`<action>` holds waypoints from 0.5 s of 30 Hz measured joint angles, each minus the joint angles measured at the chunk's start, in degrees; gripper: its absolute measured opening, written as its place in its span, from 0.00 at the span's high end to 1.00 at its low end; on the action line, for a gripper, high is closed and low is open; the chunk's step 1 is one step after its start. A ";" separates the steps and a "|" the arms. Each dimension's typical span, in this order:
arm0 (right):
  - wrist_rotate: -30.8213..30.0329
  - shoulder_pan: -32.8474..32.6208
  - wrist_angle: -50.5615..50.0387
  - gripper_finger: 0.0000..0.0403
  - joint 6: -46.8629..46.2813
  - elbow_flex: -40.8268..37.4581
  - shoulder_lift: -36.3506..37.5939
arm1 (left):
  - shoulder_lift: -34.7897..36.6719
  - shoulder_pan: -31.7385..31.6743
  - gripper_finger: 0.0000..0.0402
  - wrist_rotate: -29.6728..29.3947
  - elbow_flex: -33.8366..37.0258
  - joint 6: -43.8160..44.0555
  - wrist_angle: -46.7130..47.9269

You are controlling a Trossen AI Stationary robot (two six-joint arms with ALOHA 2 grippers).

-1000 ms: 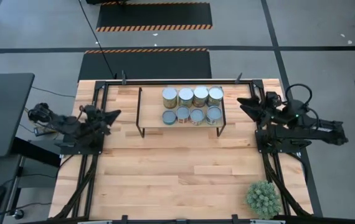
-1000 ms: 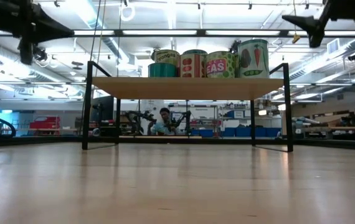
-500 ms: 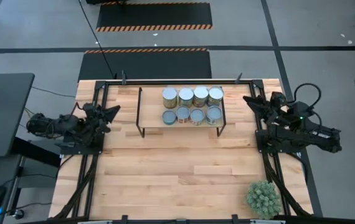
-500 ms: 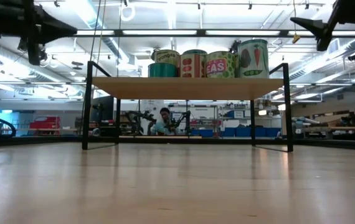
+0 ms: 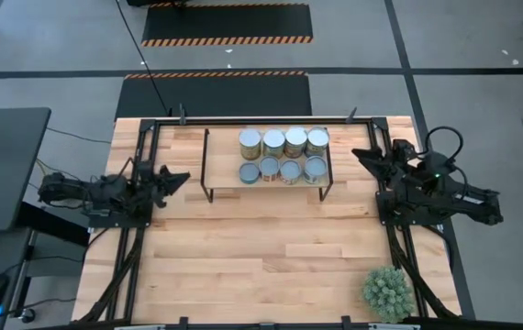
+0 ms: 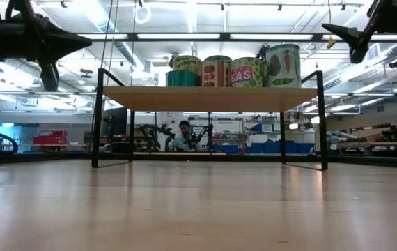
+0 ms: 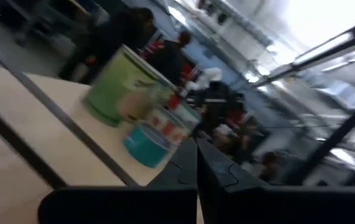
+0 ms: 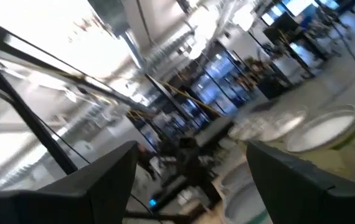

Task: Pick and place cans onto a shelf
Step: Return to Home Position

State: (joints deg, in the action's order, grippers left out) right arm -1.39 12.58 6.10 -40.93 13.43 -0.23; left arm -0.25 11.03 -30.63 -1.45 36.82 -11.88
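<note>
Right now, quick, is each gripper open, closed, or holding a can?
Left gripper: jaws closed, holding nothing.
Right gripper: jaws open, holding nothing.

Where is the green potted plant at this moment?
In the high view, the potted plant sits at the table's bottom-right corner, on the robot's right, well apart from the shelf holding the cans.
</note>
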 joint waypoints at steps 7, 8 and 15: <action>0.15 0.00 19.68 0.23 -4.17 -11.58 -0.02 | -0.07 0.00 1.00 1.05 0.94 1.58 -3.65; 0.13 0.00 21.80 0.23 -4.85 -13.12 -0.02 | -0.07 0.00 1.00 1.01 0.94 1.58 -3.92; 1.08 -0.02 18.03 0.25 -2.64 -13.07 -0.07 | -0.09 0.06 1.00 0.87 0.96 4.47 -3.69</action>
State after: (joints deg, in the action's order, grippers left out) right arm -0.30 12.56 24.13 -43.57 0.36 -0.30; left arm -0.34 11.09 -29.76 -0.49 41.29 -15.57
